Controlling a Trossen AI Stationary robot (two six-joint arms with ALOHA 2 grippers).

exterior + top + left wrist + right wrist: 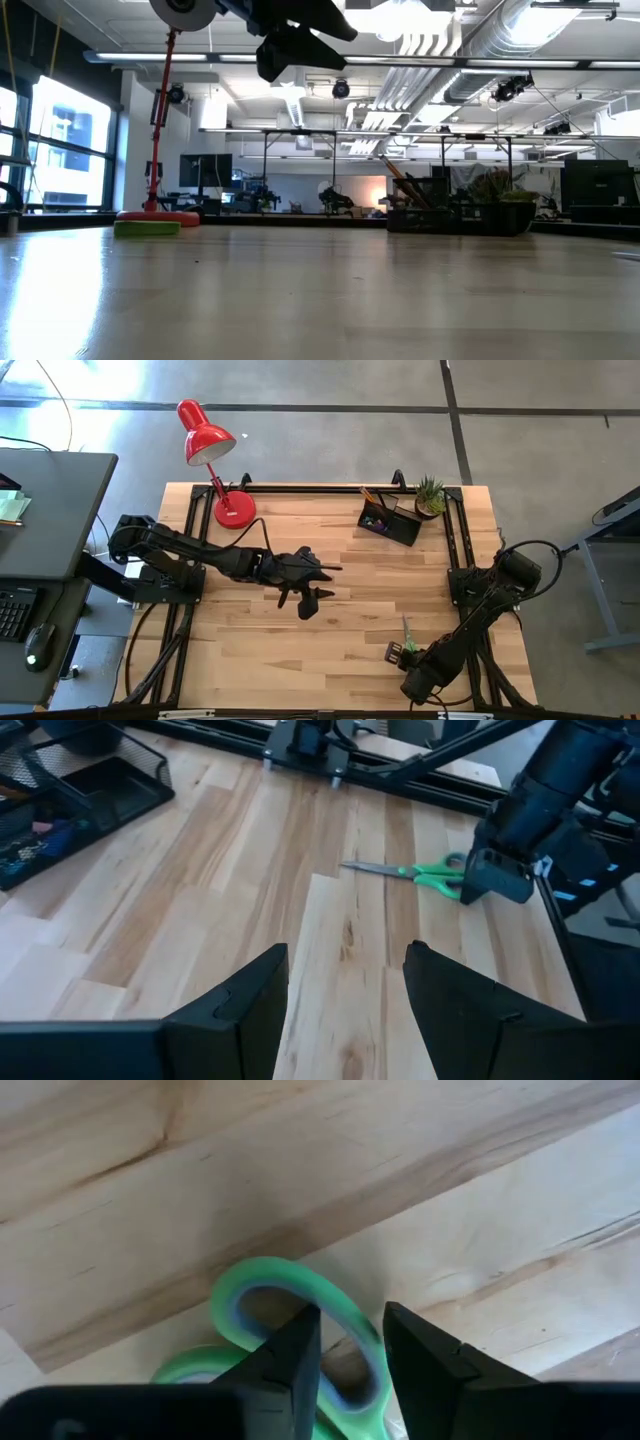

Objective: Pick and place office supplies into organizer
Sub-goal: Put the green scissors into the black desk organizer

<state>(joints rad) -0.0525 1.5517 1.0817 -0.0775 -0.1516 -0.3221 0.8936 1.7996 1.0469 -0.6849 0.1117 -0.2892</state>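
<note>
Right gripper (350, 1342), fingers straddling one loop of the green-handled steel scissors (407, 636) at lower right of the wooden counter (300, 650), not yet clamped, should close squarely before lifting toward the black mesh organizer (392, 519).

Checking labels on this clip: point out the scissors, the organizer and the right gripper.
scissors (425, 875): left wrist view, on the green handle near the blades.
organizer (405, 528): high view, on its black mesh wall.
right gripper (350, 1345): right wrist view, midway between its fingertips, which straddle a handle loop.
</note>
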